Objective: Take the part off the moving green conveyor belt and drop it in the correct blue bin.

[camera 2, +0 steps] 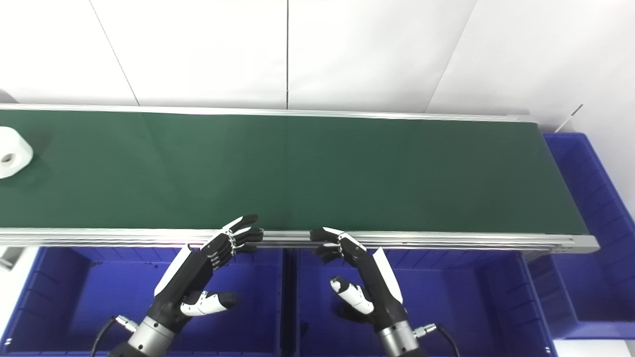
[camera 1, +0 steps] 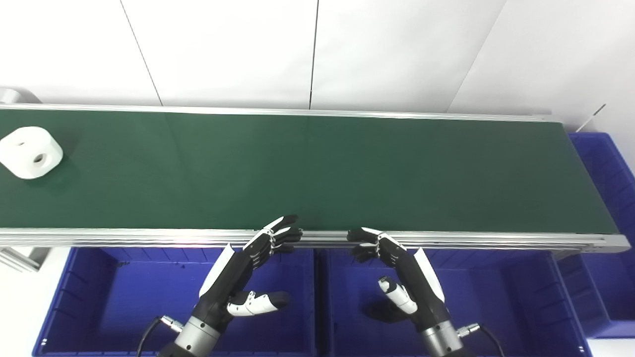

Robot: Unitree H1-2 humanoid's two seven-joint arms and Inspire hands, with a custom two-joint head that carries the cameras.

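The white part point(camera 1: 31, 152) lies at the far left end of the green conveyor belt point(camera 1: 317, 168), whole in the left eye view but cut off in the right, while the left hand point(camera 1: 248, 270) and right hand point(camera 1: 397, 267) hover empty, fingers spread, fingertips reaching the belt's near edge above the blue bins point(camera 1: 99, 297).

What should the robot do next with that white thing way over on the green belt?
Probably wait a moment, then ease the left hand toward the rounded white block with a hole. The block lies at the far left of the green conveyor belt, well away from both hands. The left hand and right hand hover open above the blue plastic bins, holding nothing.
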